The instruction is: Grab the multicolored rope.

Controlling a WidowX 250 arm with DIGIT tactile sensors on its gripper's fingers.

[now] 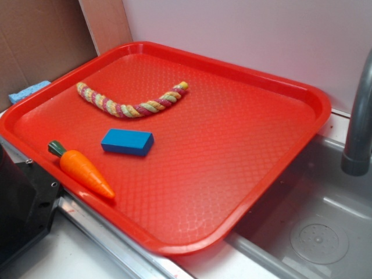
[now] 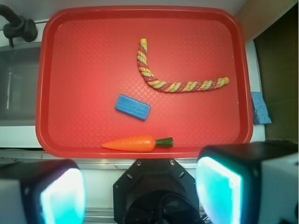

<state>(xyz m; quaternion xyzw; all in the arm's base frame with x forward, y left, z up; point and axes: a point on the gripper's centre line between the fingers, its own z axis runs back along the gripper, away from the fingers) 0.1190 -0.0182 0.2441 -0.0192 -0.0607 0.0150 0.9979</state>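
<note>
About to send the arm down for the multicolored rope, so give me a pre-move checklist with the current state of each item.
1. Twisted pink, yellow and green cotton rope in full view, lying curved on the red plastic tray: ok.
2. Nothing on top of the rope: ok.
3. Blue rectangular block apart from the rope: ok.
4. Orange toy carrot near the tray's edge, away from the rope: ok.
5. Gripper jaws open: ok.
6. Gripper above the rope: not ok, it sits back beyond the carrot-side tray edge.
</note>
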